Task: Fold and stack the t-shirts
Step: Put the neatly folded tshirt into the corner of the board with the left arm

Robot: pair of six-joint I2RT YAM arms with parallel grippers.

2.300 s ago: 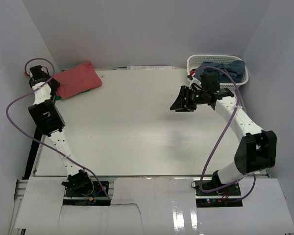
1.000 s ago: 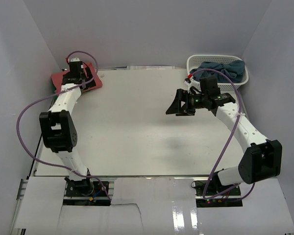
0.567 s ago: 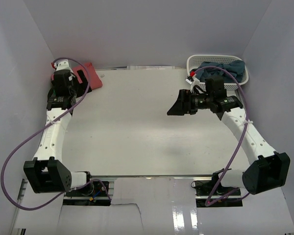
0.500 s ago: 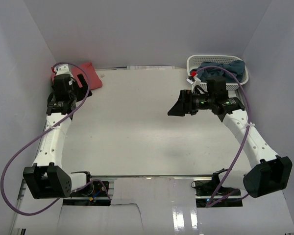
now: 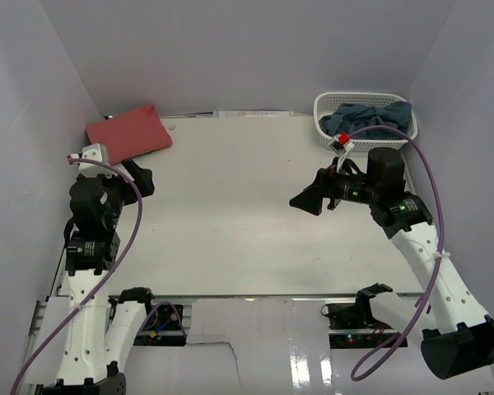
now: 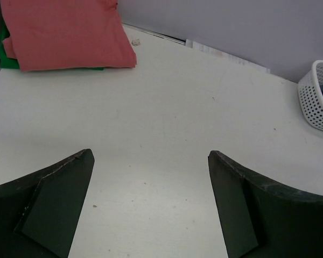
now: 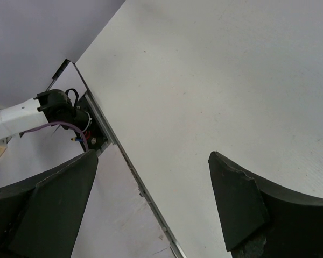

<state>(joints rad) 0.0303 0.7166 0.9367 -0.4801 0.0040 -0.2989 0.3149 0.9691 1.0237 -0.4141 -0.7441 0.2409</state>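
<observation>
left gripper [image 6: 149, 155] now back from salmon-red t-shirt [image 5: 128, 134], wide like right gripper [image 7: 152, 156]; white table [image 5: 230, 214], grey walls [image 5: 247, 49]

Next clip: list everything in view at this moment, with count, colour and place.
salmon-red folded cloth t-shirt: one, salmon-red, far left corner of the table, lying on the green one.
bright green cloth t-shirt: one, green, under the salmon-red one, only its edges showing.
dusty grey-blue cloth t-shirts: count unclear, grey-blue, a crumpled heap inside the basket.
white plastic lattice basket: one, white, far right corner.
flat white table: one, white, under everything.
purple cables: two, purple, one looping along each arm.
left pincer: one, black, open and holding nothing, near the table's left edge.
right pincer: one, black, open and holding nothing, over the table's right half.
</observation>
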